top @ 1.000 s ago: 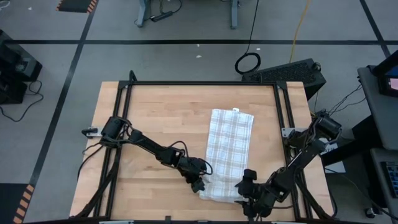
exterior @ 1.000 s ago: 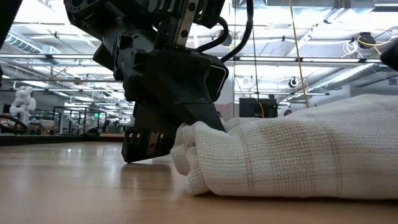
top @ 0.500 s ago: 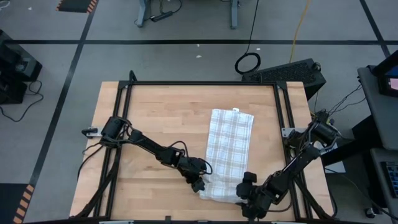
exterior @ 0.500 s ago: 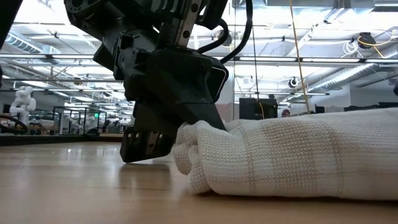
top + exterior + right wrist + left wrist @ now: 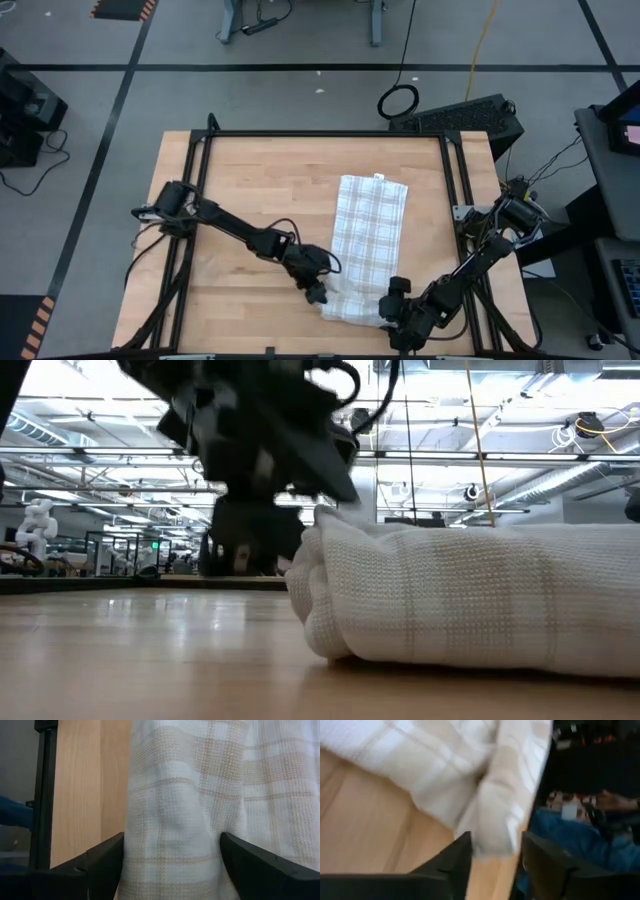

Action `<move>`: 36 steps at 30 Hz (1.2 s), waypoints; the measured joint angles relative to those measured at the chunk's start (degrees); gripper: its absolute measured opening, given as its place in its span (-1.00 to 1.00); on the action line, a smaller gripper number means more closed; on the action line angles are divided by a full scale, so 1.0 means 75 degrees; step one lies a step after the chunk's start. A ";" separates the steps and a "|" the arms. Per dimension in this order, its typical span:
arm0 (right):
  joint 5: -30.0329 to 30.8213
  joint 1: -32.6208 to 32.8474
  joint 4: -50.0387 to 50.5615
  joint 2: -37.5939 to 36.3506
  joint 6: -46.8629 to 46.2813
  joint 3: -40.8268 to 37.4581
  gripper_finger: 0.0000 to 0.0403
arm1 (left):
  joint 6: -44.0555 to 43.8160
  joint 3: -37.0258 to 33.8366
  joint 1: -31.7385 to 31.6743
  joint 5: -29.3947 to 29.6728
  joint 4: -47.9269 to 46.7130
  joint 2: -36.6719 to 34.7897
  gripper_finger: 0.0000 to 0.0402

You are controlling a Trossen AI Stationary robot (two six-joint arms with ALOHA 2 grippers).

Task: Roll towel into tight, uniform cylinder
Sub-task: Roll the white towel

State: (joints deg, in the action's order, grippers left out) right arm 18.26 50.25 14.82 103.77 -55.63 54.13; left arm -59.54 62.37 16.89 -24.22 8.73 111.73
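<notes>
The towel (image 5: 368,235), white with a beige check, lies flat from the table's far middle toward the near edge. Its near end is a thick roll (image 5: 350,308) resting on the wood, seen side-on in the low view (image 5: 470,595). My left gripper (image 5: 317,294) is open at the roll's left end. The cloth's end (image 5: 492,832) stands between its fingers. My right gripper (image 5: 392,312) is open and straddles the roll's right end (image 5: 172,820), with the cloth filling the gap between its fingers. My left gripper has the roll's left end (image 5: 490,840) between its parted fingers, coming from the table's left and slanting down. I cannot tell whether they touch the cloth. My right gripper stands astride the roll's right end (image 5: 175,850), slanting down from the near right. I cannot tell whether it touches.
Black frame rails (image 5: 200,180) run along the table's left, right and far sides. Bare wood (image 5: 250,190) lies left of the towel. The roll sits close to the table's near edge (image 5: 330,350).
My left gripper has opened, let go of the roll's left end and risen a little. That end now sits loose and fuller on the wood. My right gripper has sunk toward the roll's right end, still open.
</notes>
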 joint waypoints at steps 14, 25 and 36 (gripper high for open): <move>-0.0088 -0.0117 -0.0001 0.0006 -0.0010 -0.0010 0.55 | 0.4583 0.0562 0.1690 0.3665 -0.0859 -0.1775 0.22; -0.0084 -0.0316 -0.0071 0.0020 0.0121 -0.0012 0.55 | 0.5448 0.0918 0.2264 0.5340 -0.0872 -0.0610 0.49; -0.0076 -0.0445 -0.0086 0.0020 0.0086 -0.0017 0.54 | 0.5813 0.0912 0.2221 0.5566 -0.0446 0.0478 0.62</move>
State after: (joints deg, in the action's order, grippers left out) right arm 17.69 46.91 14.17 103.92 -54.98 54.00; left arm -15.94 69.21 33.54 17.53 5.38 115.32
